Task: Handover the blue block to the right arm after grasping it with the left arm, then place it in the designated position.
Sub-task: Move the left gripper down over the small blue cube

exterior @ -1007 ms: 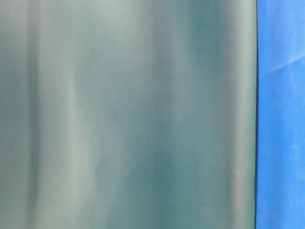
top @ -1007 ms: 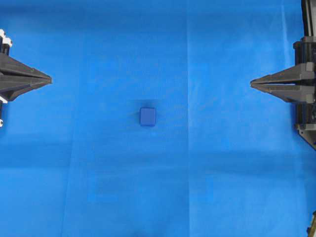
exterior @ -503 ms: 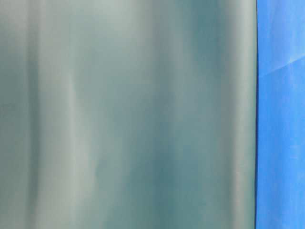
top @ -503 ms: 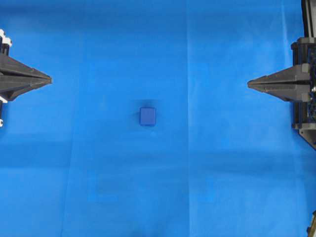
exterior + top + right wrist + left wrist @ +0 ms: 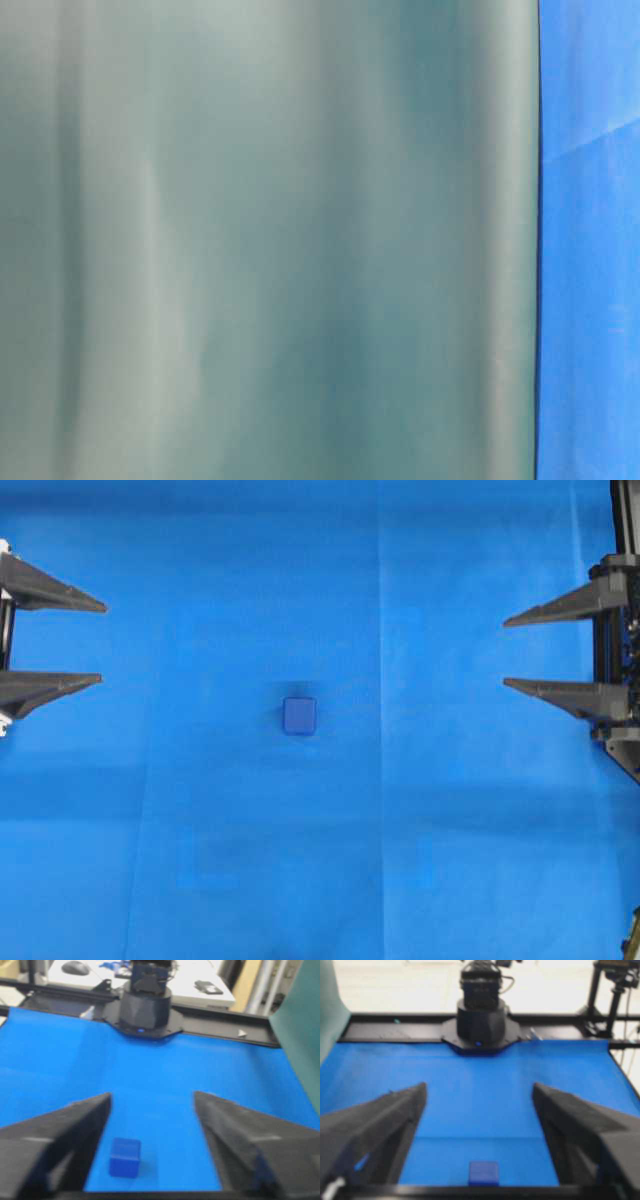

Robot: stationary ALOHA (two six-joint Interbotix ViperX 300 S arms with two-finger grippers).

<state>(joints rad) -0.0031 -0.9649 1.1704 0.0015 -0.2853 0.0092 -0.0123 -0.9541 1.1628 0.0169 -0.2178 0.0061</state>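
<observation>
Rounded matte blue block [image 5: 299, 716] on creased blue cloth [image 5: 200, 820], both pointed black claws spread apart.

The blue block [image 5: 299, 716] sits on the cloth [image 5: 320, 880] about midway between the two grippers, well apart from both. The left gripper [image 5: 103, 643] waits at the left edge with its tips pointing toward the block, which lies ahead of it. The right gripper [image 5: 505, 652] faces it from the right edge, the block ahead and off to one side.
</observation>
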